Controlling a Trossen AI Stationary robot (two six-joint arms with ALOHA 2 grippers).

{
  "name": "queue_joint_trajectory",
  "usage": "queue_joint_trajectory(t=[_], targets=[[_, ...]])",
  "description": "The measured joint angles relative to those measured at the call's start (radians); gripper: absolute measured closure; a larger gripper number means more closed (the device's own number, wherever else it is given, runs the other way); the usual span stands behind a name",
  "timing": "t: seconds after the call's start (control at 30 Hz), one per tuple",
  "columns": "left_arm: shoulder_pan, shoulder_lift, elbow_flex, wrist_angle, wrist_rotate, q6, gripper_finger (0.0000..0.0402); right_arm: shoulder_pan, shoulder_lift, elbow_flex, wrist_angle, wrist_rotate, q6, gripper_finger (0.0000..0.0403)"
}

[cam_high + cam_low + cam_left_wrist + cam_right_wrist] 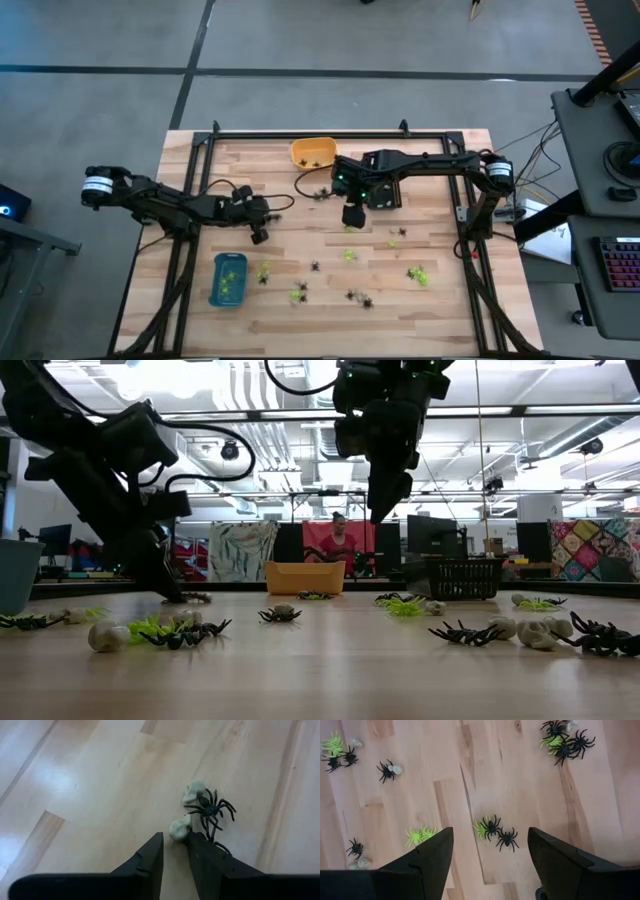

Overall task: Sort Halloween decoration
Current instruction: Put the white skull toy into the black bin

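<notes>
Many trinkets (pixel 355 296) lie loose on the table (pixel 440 310); we judge sorting is partly done, with green pieces in the blue tray (pixel 228 279) and something dark in the orange tray (pixel 312 152). Our left gripper (pixel 175 851), low and nearly closed, holds nothing, tips beside a whitish skull (pixel 179 828) and black spider (pixel 210 810). Our right gripper (pixel 490 845) hangs wide open, empty.

Green, black, whitish trinkets (pixel 350 255) scattered, seemingly loose.

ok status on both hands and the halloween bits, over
Left hand low on the wood, nearly shut, nothing gripped; black plastic spider and whitish skull trinkets just ahead. Right hand open, above scattered spiders. Nothing blocking.
</notes>
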Motion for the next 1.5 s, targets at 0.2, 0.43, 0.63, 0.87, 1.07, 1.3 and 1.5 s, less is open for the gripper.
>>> queue_joint_trajectory(t=[0.2, 0.43, 0.63, 0.87, 1.07, 1.3, 1.5], targets=[[0.000, 0.001, 0.011, -0.015, 0.001, -0.003, 0.0366, 0.000, 0.000, -0.002, 0.006, 0.000, 0.000, 0.0156], [0.000, 0.003, 0.042, -0.035, 0.074, 0.069, 0.0358, 0.000, 0.000, -0.002, 0.006, 0.000, -0.001, 0.0156], [0.001, 0.003, 0.069, -0.068, 0.086, 0.158, 0.0328, 0.000, 0.000, -0.002, 0.008, 0.000, 0.002, 0.0156], [0.001, 0.001, 0.105, -0.077, 0.086, 0.298, 0.0315, 0.000, 0.000, -0.002, 0.019, 0.000, 0.008, 0.0156], [0.030, 0.001, 0.077, -0.076, 0.091, 0.380, 0.0315, 0.000, 0.001, -0.002, 0.023, 0.000, 0.011, 0.0156], [0.074, 0.002, 0.062, -0.016, 0.143, 0.407, 0.0315, 0.000, 0.001, -0.002, 0.030, 0.000, 0.016, 0.0156], [0.076, 0.003, 0.061, 0.010, 0.200, 0.419, 0.0315, 0.000, 0.001, -0.002, 0.044, 0.000, 0.021, 0.0156]])
